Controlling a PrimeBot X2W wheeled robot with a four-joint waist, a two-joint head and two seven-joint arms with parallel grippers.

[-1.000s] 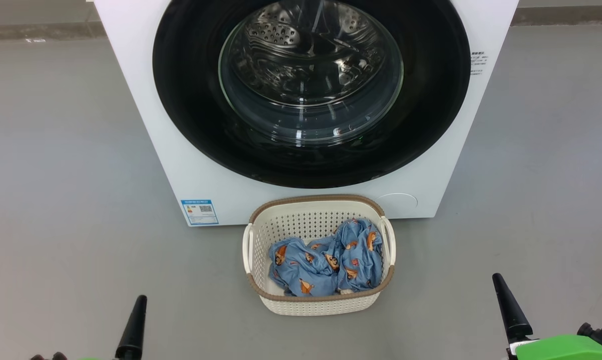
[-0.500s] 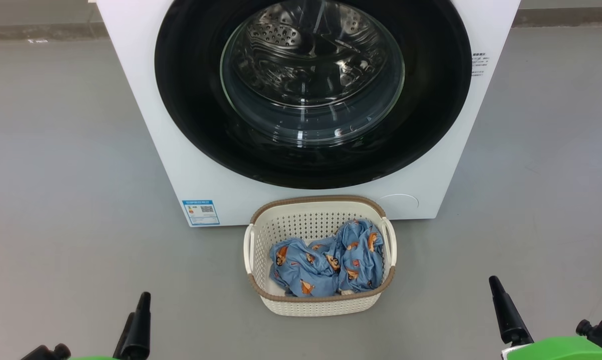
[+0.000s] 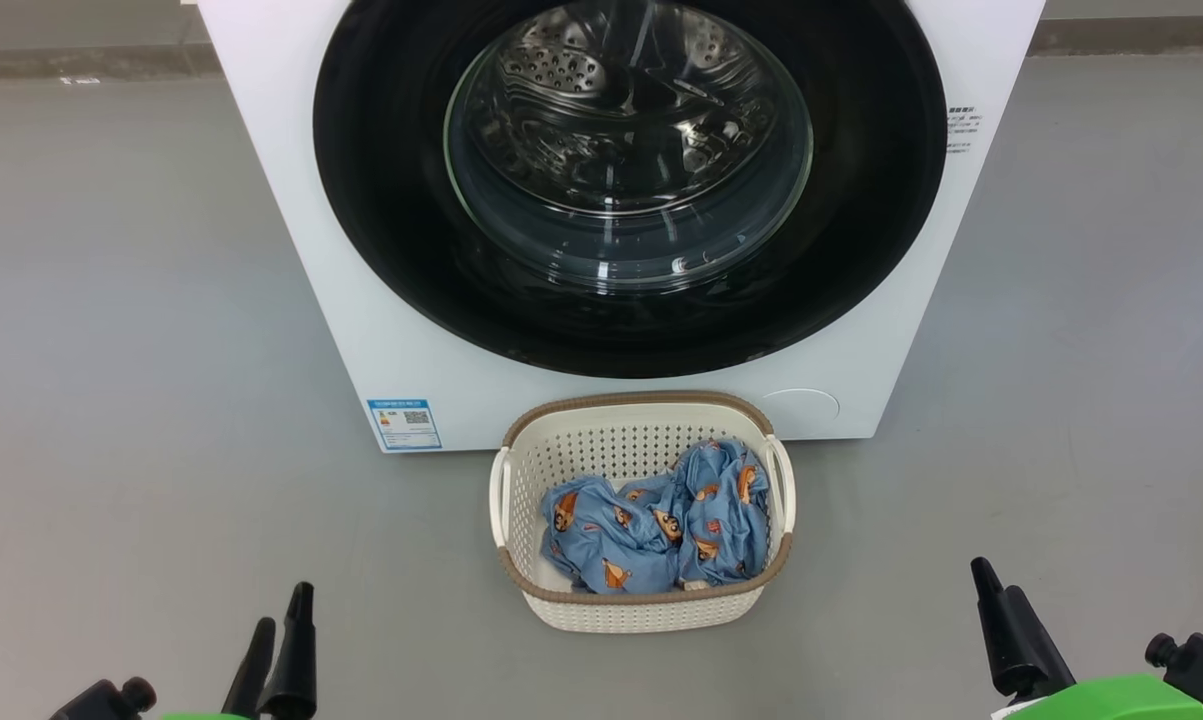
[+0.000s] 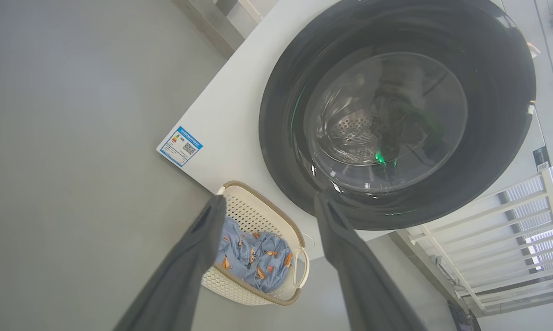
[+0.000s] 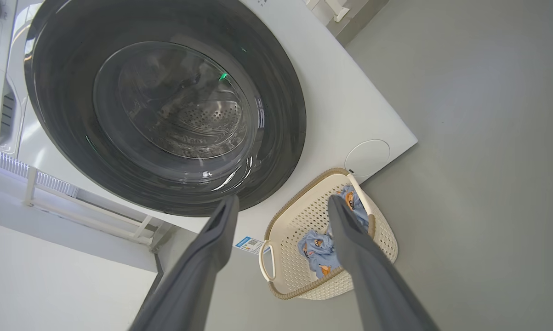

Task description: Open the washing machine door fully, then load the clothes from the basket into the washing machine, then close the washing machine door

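The washing machine (image 3: 291, 200) stands straight ahead, white, with its glossy black round door (image 3: 391, 200) shut flat against the front. The steel drum shows through the door's glass bowl (image 3: 626, 150). On the floor in front of it sits the cream basket (image 3: 521, 590), holding crumpled light blue clothes (image 3: 651, 525) with orange figures. My left gripper (image 3: 285, 605) is low at the left, open and empty, well short of the basket. My right gripper (image 3: 992, 577) is low at the right. Its wrist view shows the right gripper (image 5: 283, 197) open and empty.
Grey floor (image 3: 111, 400) spreads on both sides of the machine. A blue label sticker (image 3: 404, 423) and a round white cap (image 3: 801, 405) sit on the machine's lower front. A white railing (image 4: 510, 216) stands beside the machine in the left wrist view.
Both fingers of the left gripper now show in the head view, where one showed before. The right gripper has turned slightly. The whole picture has shifted a little.
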